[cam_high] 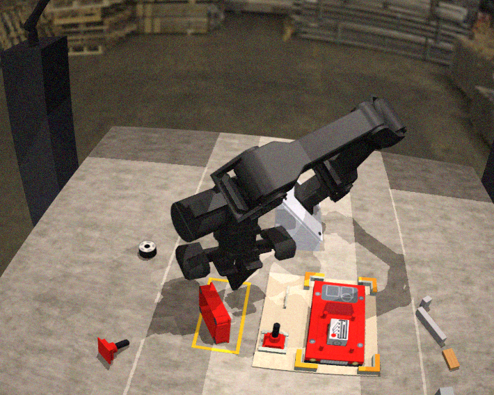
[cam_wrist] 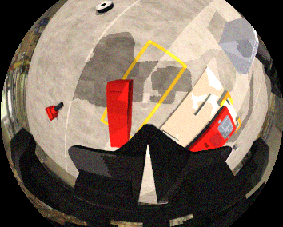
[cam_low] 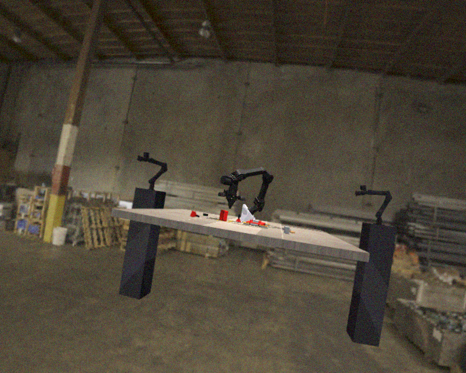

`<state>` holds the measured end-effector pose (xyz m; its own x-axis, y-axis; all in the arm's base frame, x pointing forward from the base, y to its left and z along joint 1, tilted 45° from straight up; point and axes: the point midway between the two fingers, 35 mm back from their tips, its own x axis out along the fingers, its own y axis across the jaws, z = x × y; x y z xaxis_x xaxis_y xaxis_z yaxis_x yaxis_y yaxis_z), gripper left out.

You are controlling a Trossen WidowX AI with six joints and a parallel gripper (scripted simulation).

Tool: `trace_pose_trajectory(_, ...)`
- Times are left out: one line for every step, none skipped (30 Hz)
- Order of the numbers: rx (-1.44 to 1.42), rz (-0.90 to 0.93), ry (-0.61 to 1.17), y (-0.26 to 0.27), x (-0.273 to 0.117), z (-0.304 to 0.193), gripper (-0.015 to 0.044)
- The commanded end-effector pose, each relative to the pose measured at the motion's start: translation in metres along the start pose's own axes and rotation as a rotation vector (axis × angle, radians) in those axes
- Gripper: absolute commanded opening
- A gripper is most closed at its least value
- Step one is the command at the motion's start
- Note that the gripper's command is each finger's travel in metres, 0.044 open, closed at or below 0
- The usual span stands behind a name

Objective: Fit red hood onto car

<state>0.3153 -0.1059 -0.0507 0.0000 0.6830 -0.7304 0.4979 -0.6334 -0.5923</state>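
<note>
The red hood [cam_high: 215, 315] [cam_low: 223, 215] [cam_wrist: 119, 113] stands on its edge on the table, partly inside the yellow outline [cam_high: 245, 307] [cam_wrist: 168, 91]. My gripper [cam_high: 235, 288] [cam_low: 230, 205] [cam_wrist: 148, 128] is shut with nothing between its fingers and hangs above the table, behind the hood in the top view. The red chassis [cam_high: 318, 333] [cam_wrist: 216, 140] sits in the jig, with the engine block [cam_high: 338, 332] on its deck. Short red pegs stand around the engine. In the wrist view my fingers hide part of the chassis and the hood's near end.
The jig's beige board [cam_high: 269, 304] [cam_wrist: 188, 116] carries orange corner brackets and a small red part with a black post [cam_high: 275, 339]. A similar red part [cam_high: 106, 350] [cam_wrist: 52, 113] and a wheel [cam_high: 147, 249] [cam_wrist: 105, 6] lie left. Grey pieces and an orange block [cam_high: 450, 358] lie right.
</note>
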Motion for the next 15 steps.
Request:
trace_pose_trajectory(0.011, -0.022, -0.004, -0.003, 0.022, 0.002, 0.0)
trace_pose_trajectory(0.011, -0.022, -0.004, -0.003, 0.028, 0.002, 0.0)
trace_pose_trajectory(0.011, -0.022, -0.004, -0.003, 0.032, 0.002, 0.0)
trace_pose_trajectory(0.011, -0.023, -0.004, -0.004, 0.034, 0.002, 0.0)
trace_pose_trajectory(0.011, -0.023, -0.004, -0.004, 0.035, 0.002, 0.0)
trace_pose_trajectory(0.011, -0.023, -0.004, -0.004, 0.035, 0.002, 0.0)
trace_pose_trajectory(0.011, -0.023, -0.004, -0.004, 0.035, 0.002, 0.0)
trace_pose_trajectory(0.011, -0.023, -0.004, -0.004, 0.035, 0.002, 0.0)
trace_pose_trajectory(0.011, -0.023, -0.004, -0.004, 0.035, 0.002, 0.0)
trace_pose_trajectory(0.011, -0.023, -0.004, -0.004, 0.035, 0.002, 0.0)
trace_pose_trajectory(0.011, -0.023, -0.004, -0.004, 0.035, 0.002, 0.0)
trace_pose_trajectory(0.011, -0.023, -0.004, -0.003, 0.035, 0.002, 0.0)
trace_pose_trajectory(0.011, -0.023, -0.004, -0.003, 0.035, 0.002, 0.0)
trace_pose_trajectory(0.011, -0.023, -0.004, -0.003, 0.035, 0.002, 0.0)
trace_pose_trajectory(0.011, -0.023, -0.004, -0.002, 0.035, 0.002, 0.0)
